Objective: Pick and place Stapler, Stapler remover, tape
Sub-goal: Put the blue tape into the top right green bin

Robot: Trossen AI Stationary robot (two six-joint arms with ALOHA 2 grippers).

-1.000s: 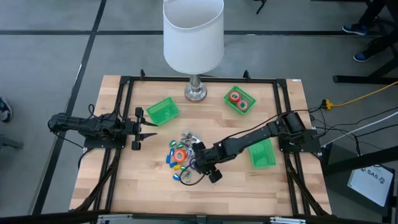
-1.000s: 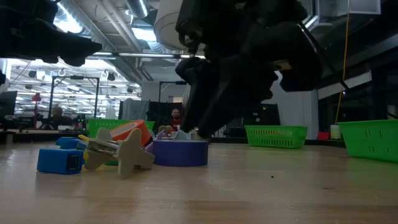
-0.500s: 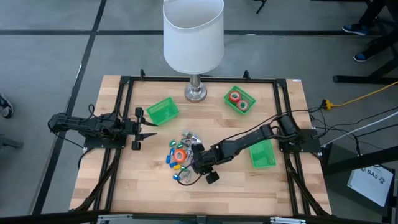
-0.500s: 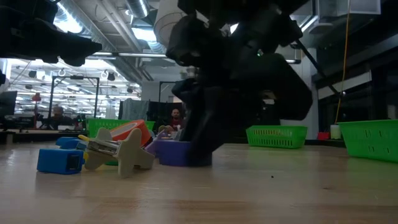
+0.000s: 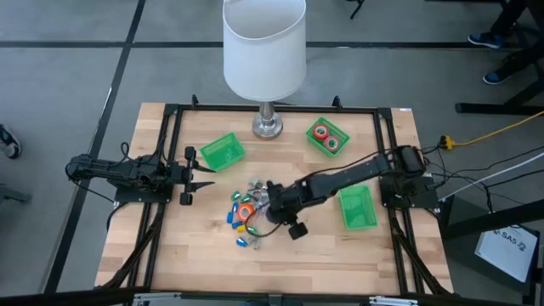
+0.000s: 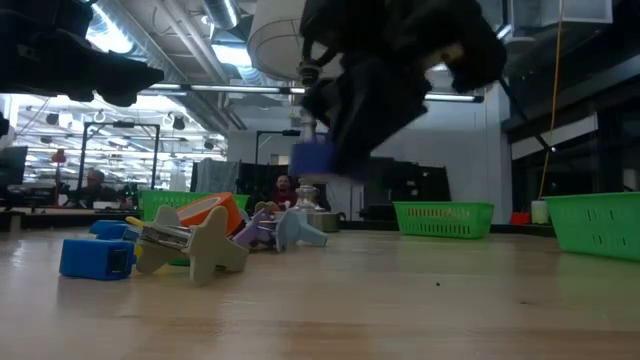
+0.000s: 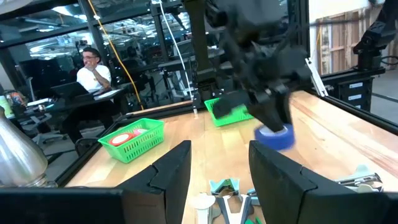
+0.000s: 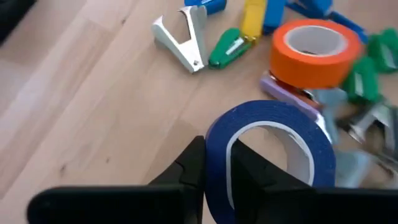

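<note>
Although the right tool (image 8: pixel 217 168) is a dark blur in the low view, the right wrist view shows its fingers clamped on the wall of a blue tape roll (image 8: pixel 273 149), one finger inside the ring and one outside. Seen from above, the roll is hidden beneath the right arm, so only the low and left wrist views show it lifted clear of the desk (image 5: pixel 340 255). Small pieces in the pile (image 5: pixel 246 212) are hard to tell apart from overhead; the right wrist view resolves an orange tape roll (image 8: pixel 314 50), a silvery claw-shaped piece (image 8: pixel 183 37), and green, yellow and blue oblong pieces.

The desk is pale wood framed by black rails, with a white lamp (image 5: pixel 264 47) at its far edge. Three green bins stand on it: one far left (image 5: pixel 223 151), one far right holding tape rolls (image 5: pixel 327 136), and one near the right arm's base (image 5: pixel 358 209). Beyond lies a workshop with grey flooring, where a seated person (image 7: pixel 93 65) appears in the left wrist view.

The held roll hangs just beside the pile, on its right edge. The left tool (image 5: pixel 202 174) waits at the desk's left side, well apart from the pile, fingers apart and holding nothing.
</note>
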